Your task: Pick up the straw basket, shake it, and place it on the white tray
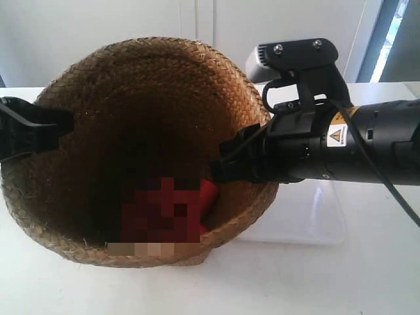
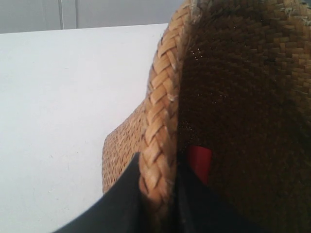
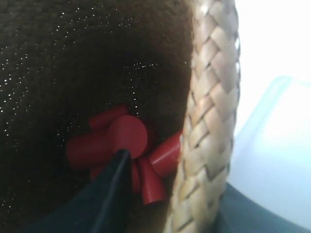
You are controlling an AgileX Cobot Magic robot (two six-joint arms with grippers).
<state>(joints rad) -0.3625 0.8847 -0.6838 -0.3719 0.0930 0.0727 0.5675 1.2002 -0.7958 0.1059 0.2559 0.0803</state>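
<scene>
Though dark inside, brown woven straw basket with braided rim

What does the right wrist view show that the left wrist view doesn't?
Right wrist only: the white tray just beyond the rim, and a cluster of red cylindrical pieces deep inside the straw basket. Left wrist only: the basket's woven outer wall and the white table beside it. Both: a gripper clamped across the braided rim, the right gripper and the left gripper, and the dark interior; the left view catches just one red patch.
</scene>
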